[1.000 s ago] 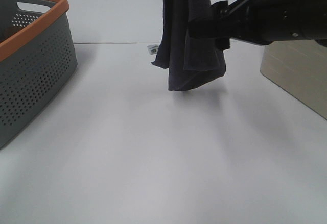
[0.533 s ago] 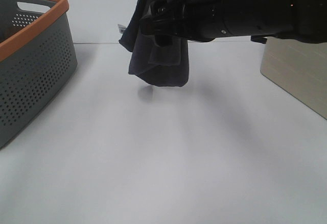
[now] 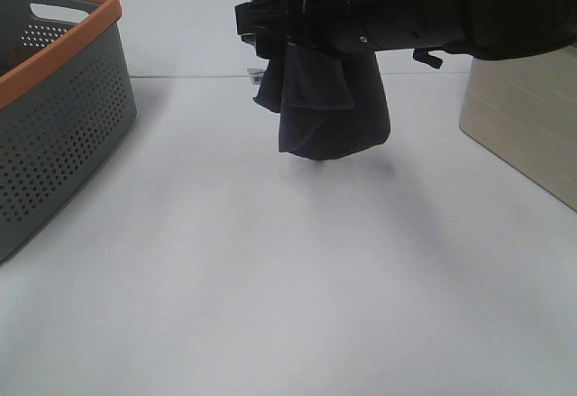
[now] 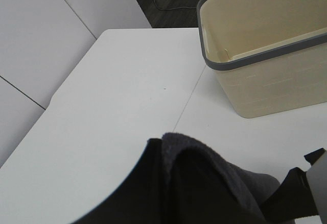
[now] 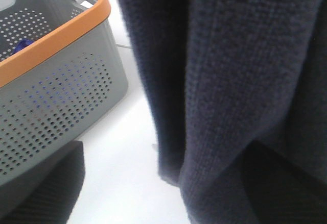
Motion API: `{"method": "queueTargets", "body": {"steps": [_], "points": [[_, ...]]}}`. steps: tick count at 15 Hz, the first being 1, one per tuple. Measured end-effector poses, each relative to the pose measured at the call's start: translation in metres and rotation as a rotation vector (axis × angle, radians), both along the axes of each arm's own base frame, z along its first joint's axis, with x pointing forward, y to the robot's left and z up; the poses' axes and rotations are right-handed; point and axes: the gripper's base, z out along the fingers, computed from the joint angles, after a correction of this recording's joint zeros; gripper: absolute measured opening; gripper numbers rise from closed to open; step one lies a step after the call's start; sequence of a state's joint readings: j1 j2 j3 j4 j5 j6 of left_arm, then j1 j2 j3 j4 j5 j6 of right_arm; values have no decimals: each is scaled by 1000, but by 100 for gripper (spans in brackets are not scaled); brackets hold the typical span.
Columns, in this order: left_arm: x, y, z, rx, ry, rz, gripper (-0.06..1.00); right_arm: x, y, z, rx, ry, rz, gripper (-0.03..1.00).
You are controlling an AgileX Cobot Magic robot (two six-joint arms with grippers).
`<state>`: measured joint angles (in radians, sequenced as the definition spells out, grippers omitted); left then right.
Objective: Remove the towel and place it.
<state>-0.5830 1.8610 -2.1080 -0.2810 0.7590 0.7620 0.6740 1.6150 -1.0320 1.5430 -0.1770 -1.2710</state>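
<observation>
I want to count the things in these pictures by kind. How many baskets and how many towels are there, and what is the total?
Baskets: 2, a grey basket with an orange rim and a beige basket.
Towels: 1, a dark towel, hanging.
Total: 3.

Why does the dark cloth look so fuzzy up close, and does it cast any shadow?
Right wrist view: the towel sits very near the lens, so its weave looks soft, while the basket behind reads crisper. Exterior high view: even lighting, only a faint diffuse shadow on the table beneath the towel.
</observation>
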Motion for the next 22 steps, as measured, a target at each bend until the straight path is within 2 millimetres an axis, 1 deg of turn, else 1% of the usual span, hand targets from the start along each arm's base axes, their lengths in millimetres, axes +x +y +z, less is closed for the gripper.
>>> {"method": "queueTargets", "body": {"steps": [3, 10, 11, 12, 17, 20, 22], "points": [[0, 0, 0, 2, -2, 1, 0, 7, -5, -8, -48, -12, -79, 75], [1, 1, 0, 11, -6, 6, 0, 8, -7, -9, -170, -64, -38, 75], [1, 1, 0, 12, -7, 7, 0, 8, -14, -12, -225, -63, -84, 71], [1, 1, 0, 13, -8, 7, 0, 9, -16, -13, -240, -63, -102, 69], [1, 1, 0, 10, -5, 9, 0, 9, -18, -14, -249, -59, -123, 67], [1, 1, 0, 8, -3, 11, 0, 10, -30, -19, -360, -68, -202, 62], [1, 1, 0, 8, -3, 11, 0, 11, -36, -19, -422, -83, -235, 59]]}}
